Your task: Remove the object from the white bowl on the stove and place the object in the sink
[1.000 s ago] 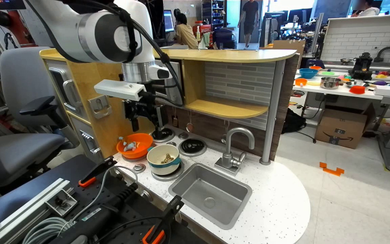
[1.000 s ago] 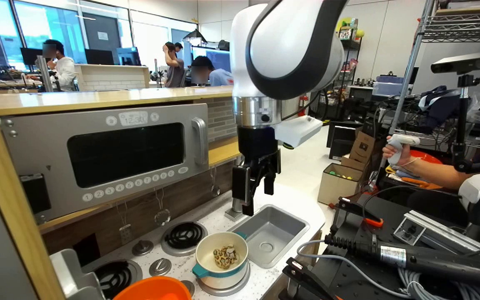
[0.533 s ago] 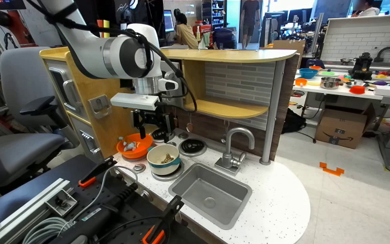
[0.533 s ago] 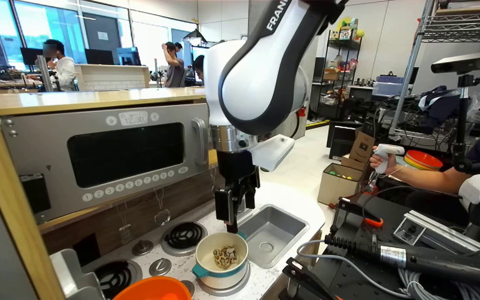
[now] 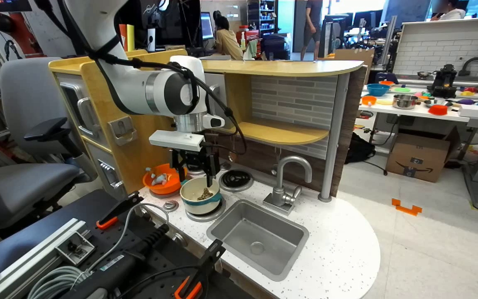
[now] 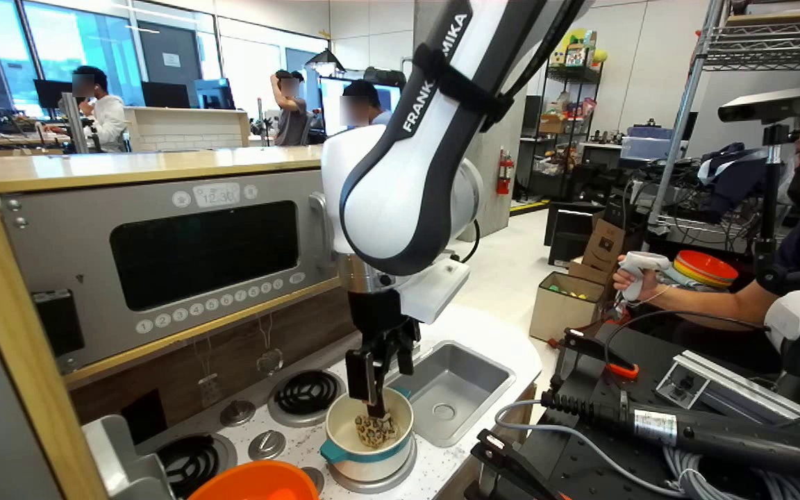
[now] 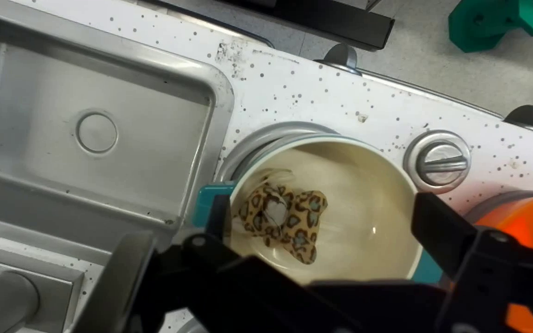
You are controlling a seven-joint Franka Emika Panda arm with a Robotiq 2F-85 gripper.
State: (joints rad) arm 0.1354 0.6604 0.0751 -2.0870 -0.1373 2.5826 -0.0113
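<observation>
The object (image 7: 301,226), a small tan leopard-spotted thing with a pale patch, lies in the white bowl (image 7: 363,185), nearer its sink side. In both exterior views the object (image 5: 205,194) (image 6: 373,434) shows inside the bowl (image 5: 199,208) (image 6: 369,469), which has a teal band and handles. The bowl stands on a burner of the stove (image 5: 236,180). My gripper (image 7: 323,217) is open and empty above the bowl, its fingers apart over opposite sides; it also shows in the exterior views (image 5: 195,182) (image 6: 391,394). The grey sink (image 7: 151,152) lies beside the bowl.
An orange dish (image 5: 171,177) holding a grey-blue item stands beside the bowl, away from the sink. A silver faucet (image 5: 282,187) rises behind the sink. The shelf and microwave (image 6: 212,243) are behind the arm. A stove knob (image 7: 440,162) is close to the bowl.
The arm has come down and moved across until the gripper is over the bowl, its fingertips near the rim. The gripper stays open. The bowl and object have not moved.
</observation>
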